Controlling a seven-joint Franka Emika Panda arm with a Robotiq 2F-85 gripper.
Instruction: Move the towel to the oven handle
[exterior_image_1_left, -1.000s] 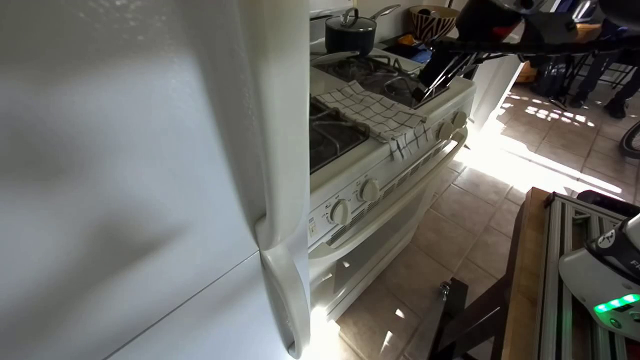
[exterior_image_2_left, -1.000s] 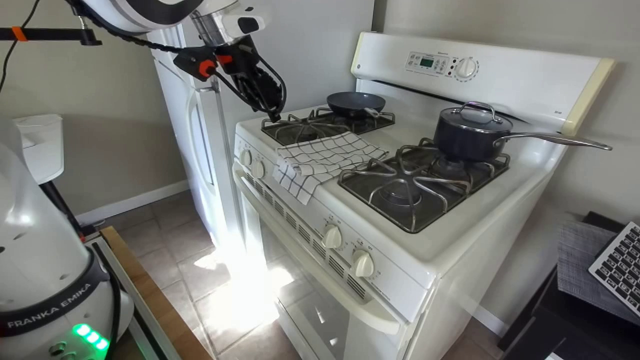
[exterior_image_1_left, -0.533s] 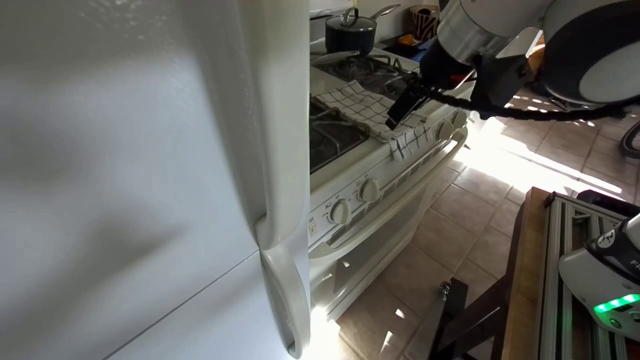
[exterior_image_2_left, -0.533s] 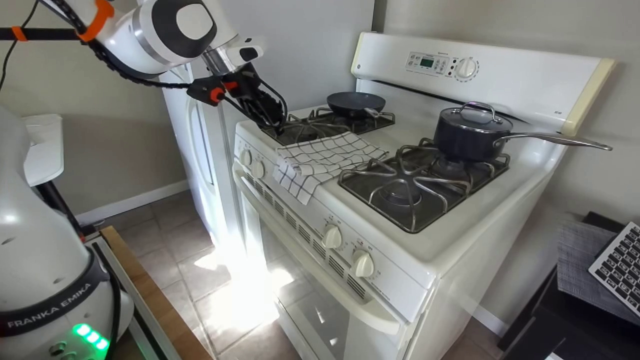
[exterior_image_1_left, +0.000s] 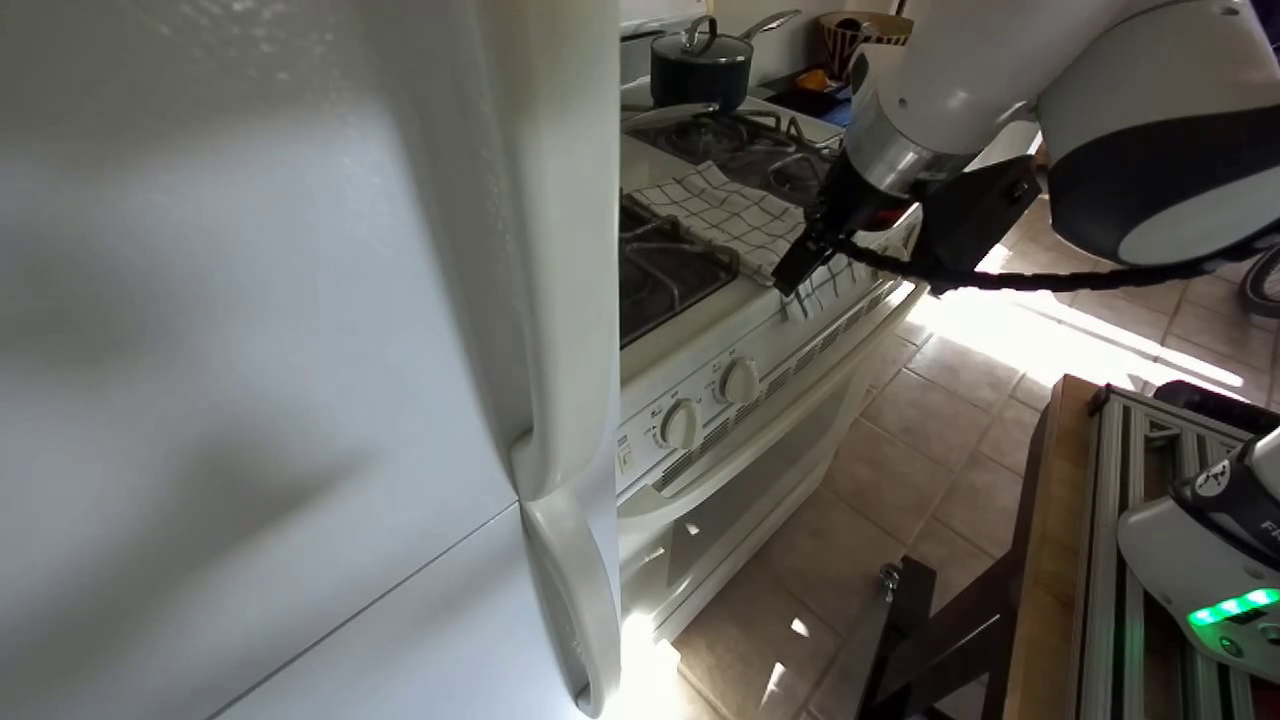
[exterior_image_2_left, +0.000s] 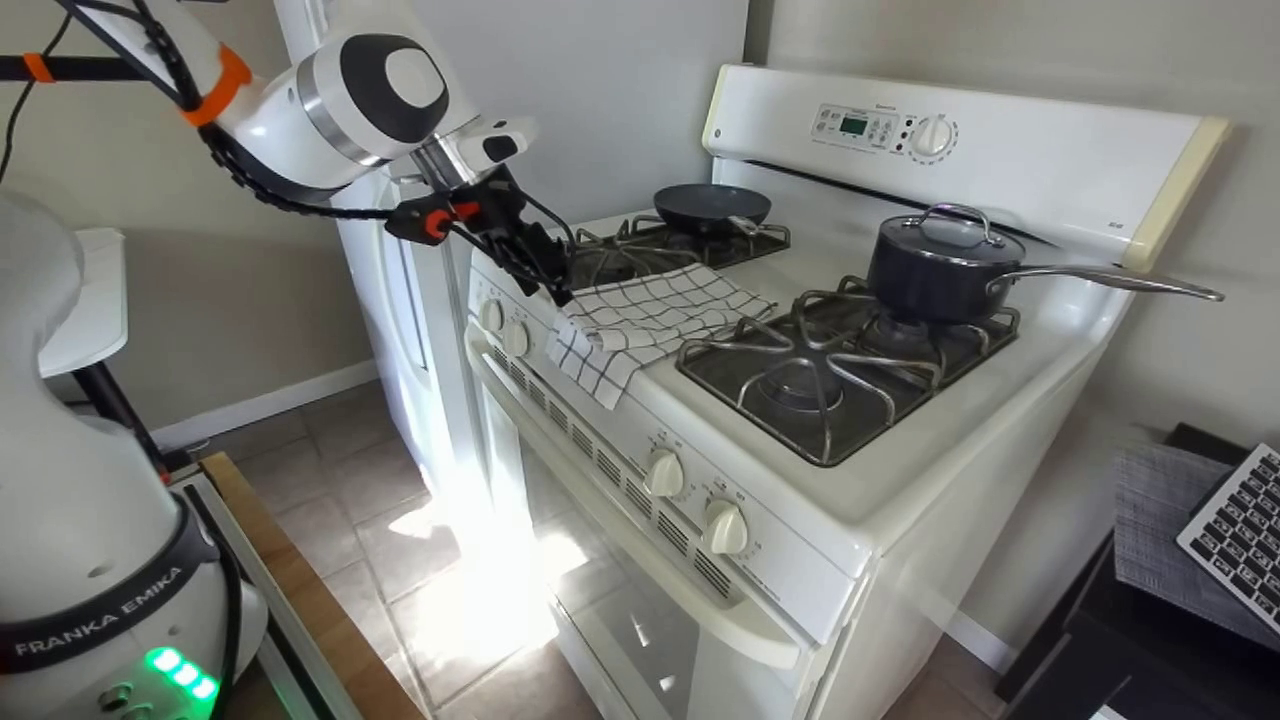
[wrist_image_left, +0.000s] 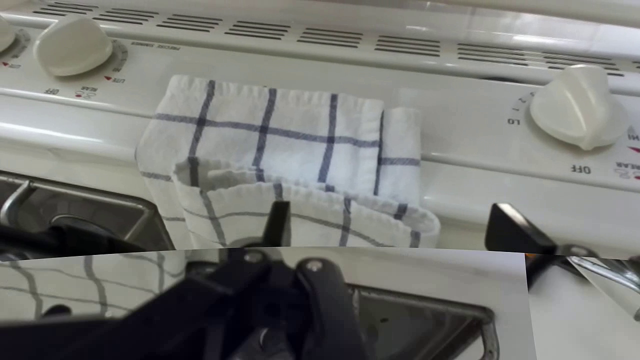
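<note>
In an exterior view, the gripper (exterior_image_1_left: 787, 278) hangs lower than half a second ago, hiding part of the towel (exterior_image_1_left: 735, 212); the fridge (exterior_image_1_left: 290, 330) partly blocks the stove (exterior_image_1_left: 775, 345). In an exterior view, the towel lies between two grates (exterior_image_2_left: 880, 362), above the oven handle (exterior_image_2_left: 615, 512); one pan (exterior_image_2_left: 712, 208), one saucepan (exterior_image_2_left: 935, 270), four knobs (exterior_image_2_left: 664, 473) show. In the wrist view, the jaws stand apart.

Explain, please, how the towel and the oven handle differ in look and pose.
Pattern: the towel is white with a dark check; the oven handle is plain off-white.
Form: the towel is folded cloth; the oven handle is a slim bar.
Pose: the towel drapes over the front edge of the stovetop; the oven handle runs across the oven door, lower down.
Both are pale.
</note>
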